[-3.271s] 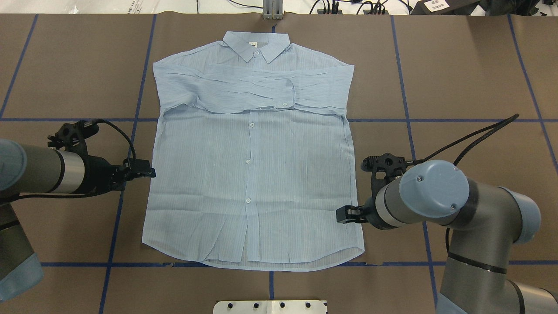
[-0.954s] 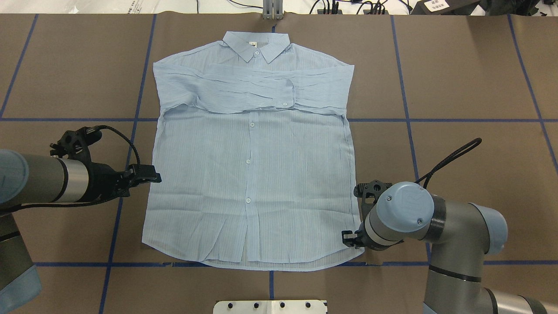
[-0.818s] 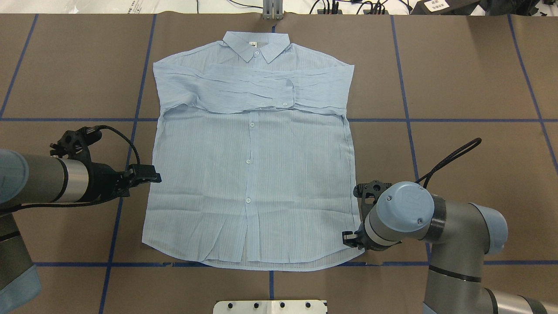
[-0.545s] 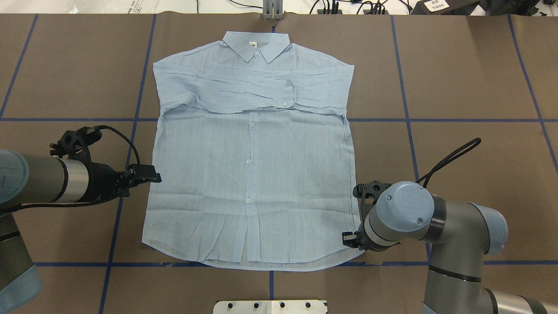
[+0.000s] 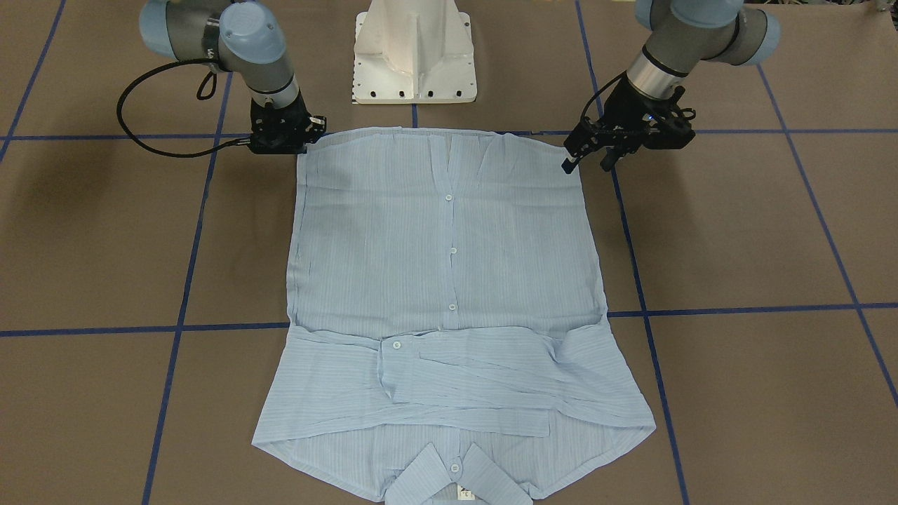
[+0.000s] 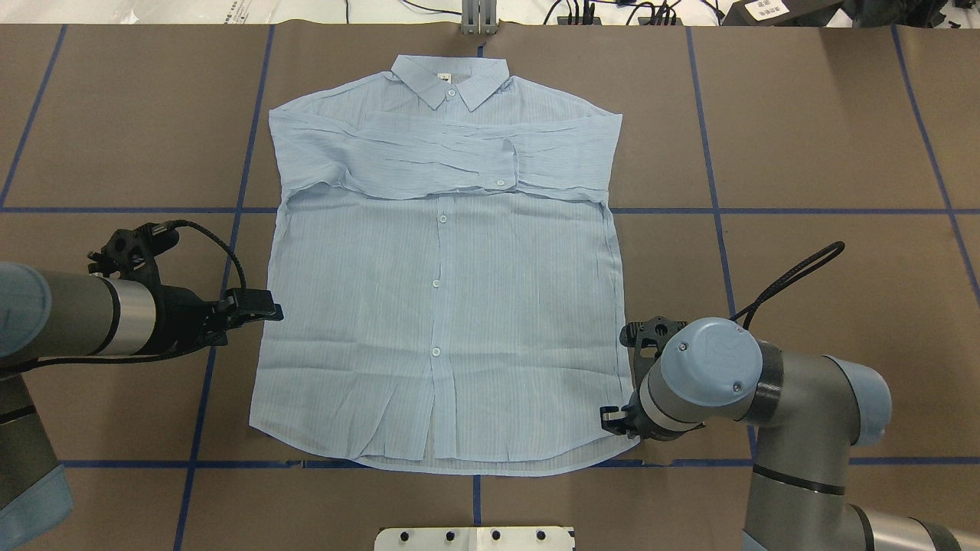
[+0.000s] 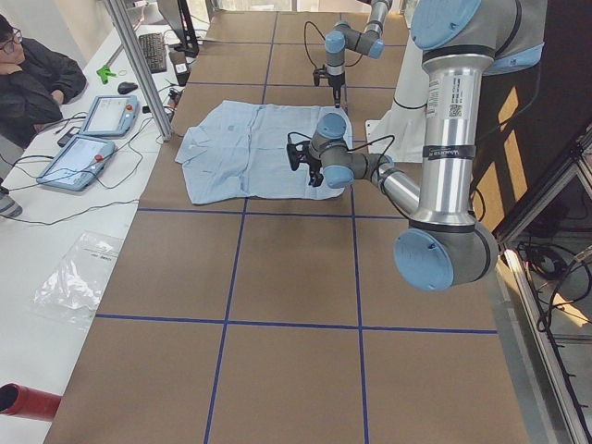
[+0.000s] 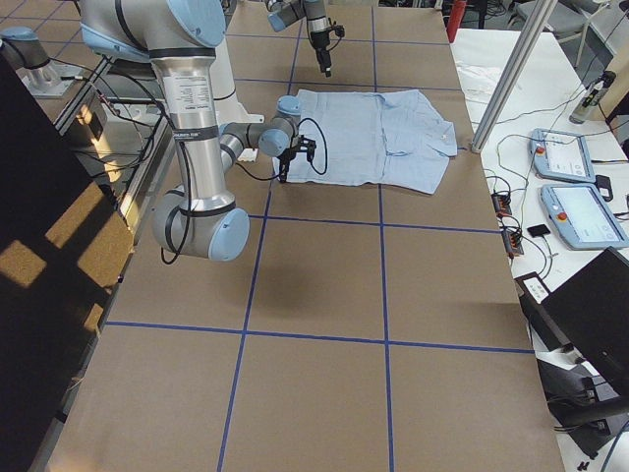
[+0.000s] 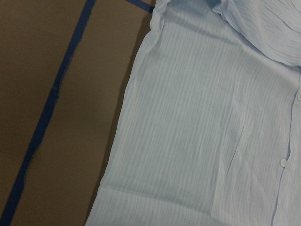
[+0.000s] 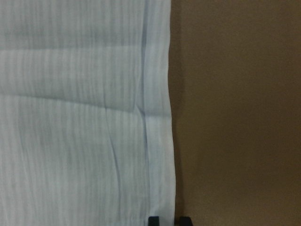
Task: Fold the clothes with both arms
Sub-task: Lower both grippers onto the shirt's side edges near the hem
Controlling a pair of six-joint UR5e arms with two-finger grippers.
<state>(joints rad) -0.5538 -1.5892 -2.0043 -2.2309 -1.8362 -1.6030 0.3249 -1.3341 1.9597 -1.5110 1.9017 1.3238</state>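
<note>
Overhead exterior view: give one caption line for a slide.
Shirt lies flat, sleeves folded across chest; left gripper at one side edge, right gripper near hem.

The shirt is showing pale blue all over, fine stripes running through it, small white buttons dotting the front. The table is sitting matte brown, blue tape lines gridding it. The left arm and right arm are gleaming grey and silver, light blue joint caps standing out, black cables looping. The pedestal base is looking plain white.
</note>
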